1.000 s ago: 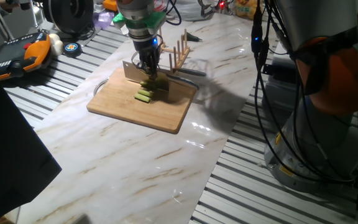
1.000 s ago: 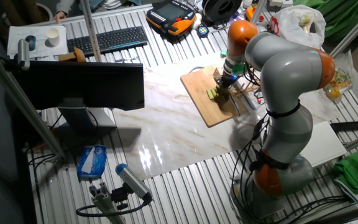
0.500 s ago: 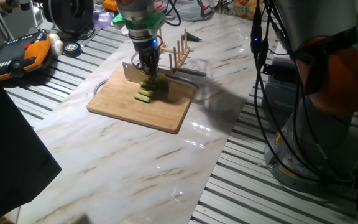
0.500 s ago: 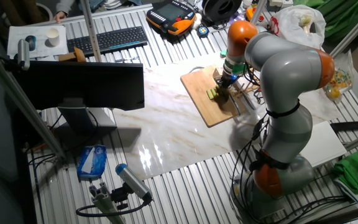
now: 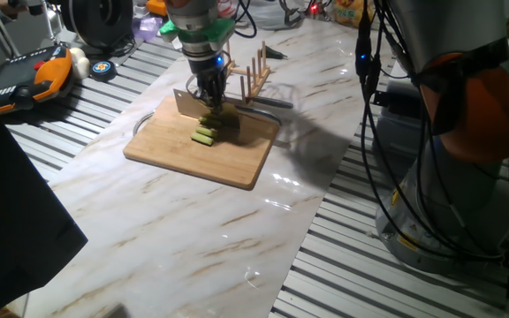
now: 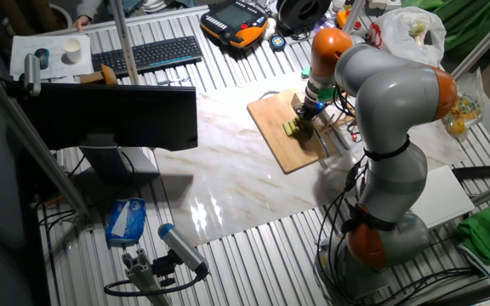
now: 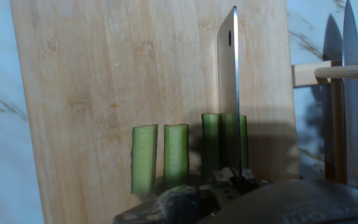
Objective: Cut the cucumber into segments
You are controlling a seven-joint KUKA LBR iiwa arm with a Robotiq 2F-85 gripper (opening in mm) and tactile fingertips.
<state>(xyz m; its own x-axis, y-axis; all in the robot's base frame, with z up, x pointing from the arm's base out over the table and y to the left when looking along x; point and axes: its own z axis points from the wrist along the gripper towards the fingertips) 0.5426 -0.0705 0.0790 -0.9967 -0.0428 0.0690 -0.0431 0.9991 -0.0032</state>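
Overhead lamps are glaring off my marble desk (image 5: 237, 221) in white streaks; the wooden board (image 7: 104, 74) is showing partly shadowed and sharp, while my wrist housing is blurring darkly below

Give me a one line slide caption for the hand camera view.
Knife blade bearing down on the remaining cucumber, two cut segments lying apart beside it on the wooden board.

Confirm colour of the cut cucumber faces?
Pale yellow-green, with darker green skin edges, on the segments; the hand view shows it best.
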